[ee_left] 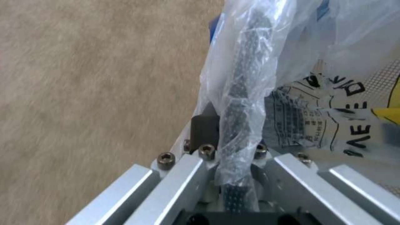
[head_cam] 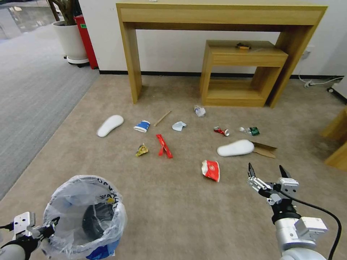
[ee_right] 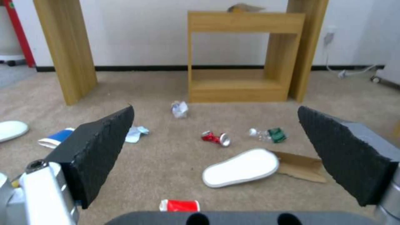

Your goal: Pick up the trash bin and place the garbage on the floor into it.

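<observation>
Head view: left gripper [head_cam: 50,224], at lower left, is clamped on the rim of the trash bin [head_cam: 85,216], a black bin w/ a crinkly clear bag liner. Left wrist view: rim and bag wedged between the fingers [ee_left: 204,131].

Right gripper [head_cam: 266,172], lower right, hangs over the floor [head_cam: 173,213] w/ jaws spread wide, nothing between them; red paper cup [head_cam: 211,169] lies near, to its left.

Garbage lies scattered on the beige carpet ahead: white insole [head_cam: 235,148] touching cardboard piece [head_cam: 265,149], crushed can [head_cam: 221,131], second insole [head_cam: 110,125], blue cup [head_cam: 142,126], stick [head_cam: 162,118], red wrapper [head_cam: 164,146].
</observation>
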`<state>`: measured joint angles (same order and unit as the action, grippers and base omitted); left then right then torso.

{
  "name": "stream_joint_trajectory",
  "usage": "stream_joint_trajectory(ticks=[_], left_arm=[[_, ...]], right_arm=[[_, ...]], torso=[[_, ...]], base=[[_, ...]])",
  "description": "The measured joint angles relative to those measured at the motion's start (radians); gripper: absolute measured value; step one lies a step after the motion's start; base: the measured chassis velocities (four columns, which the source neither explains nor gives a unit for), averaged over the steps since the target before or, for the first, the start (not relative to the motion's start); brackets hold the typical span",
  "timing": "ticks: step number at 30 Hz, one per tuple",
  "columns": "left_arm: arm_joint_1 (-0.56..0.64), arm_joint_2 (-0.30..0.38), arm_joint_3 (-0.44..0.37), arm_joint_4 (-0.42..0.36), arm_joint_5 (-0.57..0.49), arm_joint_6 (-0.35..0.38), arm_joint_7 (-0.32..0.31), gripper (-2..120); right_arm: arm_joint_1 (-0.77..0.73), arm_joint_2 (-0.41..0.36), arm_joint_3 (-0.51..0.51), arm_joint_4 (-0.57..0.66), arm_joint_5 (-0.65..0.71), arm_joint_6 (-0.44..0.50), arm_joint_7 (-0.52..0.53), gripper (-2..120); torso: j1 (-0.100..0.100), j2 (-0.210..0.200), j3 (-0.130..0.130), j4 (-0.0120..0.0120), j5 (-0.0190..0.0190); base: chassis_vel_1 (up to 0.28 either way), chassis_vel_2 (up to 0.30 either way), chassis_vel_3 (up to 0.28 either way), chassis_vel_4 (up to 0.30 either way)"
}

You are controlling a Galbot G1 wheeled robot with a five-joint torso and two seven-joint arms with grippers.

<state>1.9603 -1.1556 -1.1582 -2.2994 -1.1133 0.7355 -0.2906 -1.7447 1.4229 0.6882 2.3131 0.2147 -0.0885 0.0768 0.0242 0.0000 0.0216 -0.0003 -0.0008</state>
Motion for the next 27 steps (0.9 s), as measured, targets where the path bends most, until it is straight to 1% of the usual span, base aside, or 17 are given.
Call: stream_joint_trajectory(ticks=[3,4,6,8,11,13,15,16,19,20,23,24,27], left_arm=[[-0.005,-0.002,0.0,0.004,-0.003,0.0,0.0,0],[-0.007,-0.002,0.0,0.006,-0.007,0.0,0.001,0],[-0.008,-0.002,-0.001,0.007,-0.008,0.0,0.002,0],[-0.009,-0.002,-0.003,0.008,-0.009,0.0,0.002,0],[-0.017,0.003,-0.009,0.011,-0.015,0.0,0.001,0],[-0.018,0.003,-0.009,0.011,-0.015,0.0,0.0,0],[-0.032,0.004,-0.008,0.012,-0.018,0.0,-0.012,0],[-0.032,0.004,-0.008,0.012,-0.018,0.0,-0.012,0],[-0.051,0.002,-0.002,0.012,-0.027,0.0,-0.034,0],[-0.051,0.002,-0.002,0.012,-0.027,0.0,-0.034,0],[-0.069,0.002,0.006,0.015,-0.037,0.0,-0.058,0],[-0.069,0.002,0.006,0.015,-0.037,0.0,-0.058,0],[-0.072,0.006,0.004,0.022,-0.043,0.0,-0.069,0]], right_arm=[[0.024,-0.011,0.001,-0.025,0.024,-0.043,0.014,100],[0.049,-0.024,0.004,-0.051,0.048,-0.072,0.023,100],[0.066,-0.031,0.004,-0.068,0.061,-0.086,0.03,100],[0.088,-0.039,0.004,-0.09,0.078,-0.099,0.037,100],[0.189,-0.084,-0.006,-0.207,0.159,-0.167,0.051,100],[0.202,-0.091,-0.01,-0.224,0.165,-0.177,0.051,100],[0.28,-0.125,-0.039,-0.337,0.183,-0.217,0.047,100],[0.28,-0.125,-0.039,-0.337,0.183,-0.217,0.047,100],[0.355,-0.148,-0.076,-0.447,0.185,-0.249,0.016,100],[0.355,-0.148,-0.076,-0.447,0.185,-0.249,0.016,100],[0.435,-0.16,-0.135,-0.552,0.213,-0.282,0.002,100],[0.435,-0.16,-0.135,-0.552,0.213,-0.282,0.002,100],[0.529,-0.158,-0.211,-0.66,0.242,-0.32,0.009,100]], torso=[[0.0,0.0,0.0,-0.0001,0.0007],[0.0,0.0,0.0,0.0,-0.0002],[0.0,0.0,0.0,0.0001,-0.0001],[0.0,0.0,0.0,0.0003,0.0006],[0.0,0.0,0.0,0.0001,0.0008],[0.0,0.0,0.0,0.0002,0.0008],[0.0,0.0,0.0,0.0003,0.0006],[0.0,0.0,0.0,0.0003,0.0006],[0.0,0.0,0.0,0.0002,0.0003],[0.0,0.0,0.0,0.0002,0.0003],[0.0,0.0,0.0,0.0,0.0006],[0.0,0.0,0.0,0.0,0.0006],[0.0,0.0,0.0,0.0002,0.0004]], base=[[-0.141,0.259,0.127,-0.289],[-0.103,0.232,0.102,-0.182],[-0.103,0.197,0.102,-0.182],[-0.067,0.163,0.075,-0.081],[-0.016,-0.002,0.002,0.009],[0.014,-0.058,-0.007,0.048],[0.0,0.0,0.0,0.0],[0.0,0.0,0.0,0.0],[0.0,0.0,0.0,0.0],[0.0,0.0,0.0,0.0],[0.0,0.0,0.0,0.0],[0.0,0.0,0.0,0.0],[0.0,0.0,0.0,0.0]])
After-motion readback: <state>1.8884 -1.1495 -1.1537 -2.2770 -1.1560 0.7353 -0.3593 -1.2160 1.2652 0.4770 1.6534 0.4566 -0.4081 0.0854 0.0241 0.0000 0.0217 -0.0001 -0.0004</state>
